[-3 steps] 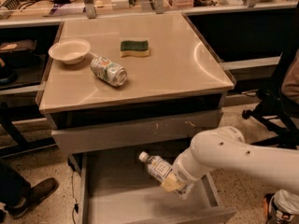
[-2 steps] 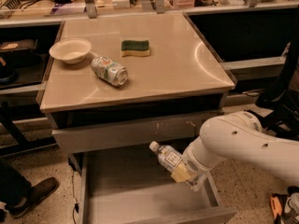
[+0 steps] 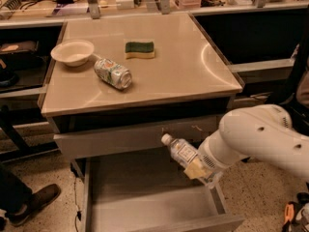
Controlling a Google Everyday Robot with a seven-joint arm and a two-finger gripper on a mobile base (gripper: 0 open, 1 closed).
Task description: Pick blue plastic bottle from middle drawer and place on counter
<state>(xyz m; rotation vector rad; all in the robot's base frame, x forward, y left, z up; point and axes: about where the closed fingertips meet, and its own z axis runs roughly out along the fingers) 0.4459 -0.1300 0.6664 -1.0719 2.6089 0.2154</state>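
The blue plastic bottle (image 3: 181, 151) is clear with a white cap and a white label. It is tilted, cap up and to the left, held above the right side of the open middle drawer (image 3: 140, 197). My gripper (image 3: 197, 169) is shut on the bottle's lower end, at the tip of my white arm that comes in from the right. The drawer is pulled out, with a plain grey bottom. The counter (image 3: 193, 66) is the beige top above the cabinet.
On the counter lie a green-patterned soda can (image 3: 112, 73) on its side, a white bowl (image 3: 72, 51) at the left and a green and yellow sponge (image 3: 140, 49). A scratched-front drawer (image 3: 120, 137) is shut above the open one. A shoe (image 3: 34, 203) is at lower left.
My gripper has lifted the bottle up out of the drawer and moved it to the right. The bottle now sits level with the front of the shut drawer above.
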